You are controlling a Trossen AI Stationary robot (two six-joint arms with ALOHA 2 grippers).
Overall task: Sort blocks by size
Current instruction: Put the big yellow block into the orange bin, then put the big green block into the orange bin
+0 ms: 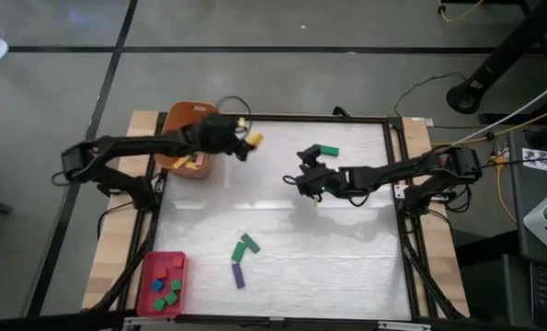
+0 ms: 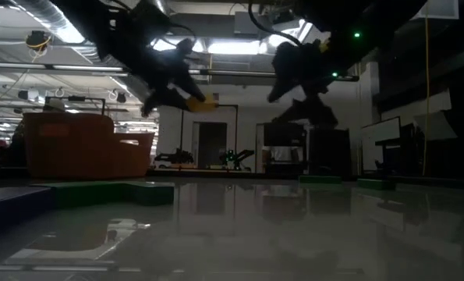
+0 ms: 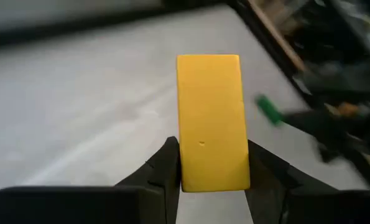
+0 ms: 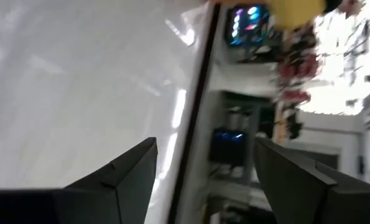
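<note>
white tabletop (image 1: 282,239), framed in black, is seen from above with both dark arms stretched over its far half. a yellow bar (image 3: 211,121) is pinched lengthwise between the fingers (image 3: 161,168) of the left gripper (image 1: 246,142), which is held in the air near the far left corner, just beside the orange tub (image 1: 186,119); more yellow pieces are seen inside the tub. the right gripper (image 1: 302,170) is held above the middle of the far half with its fingers (image 4: 125,171) spread wide and nothing between them. a green bar (image 1: 326,150) is seen lying just beyond it, towards the far edge. nearer the front edge, two green bars (image 1: 245,246) are seen touching each other, with a purple bar (image 1: 238,275) just beside them. a flat red tray (image 1: 148,276) is set at the front left corner, and small green, blue and red cubes (image 1: 167,290) are gathered in it. from table height, a dim workshop is seen behind the raised arms.
</note>
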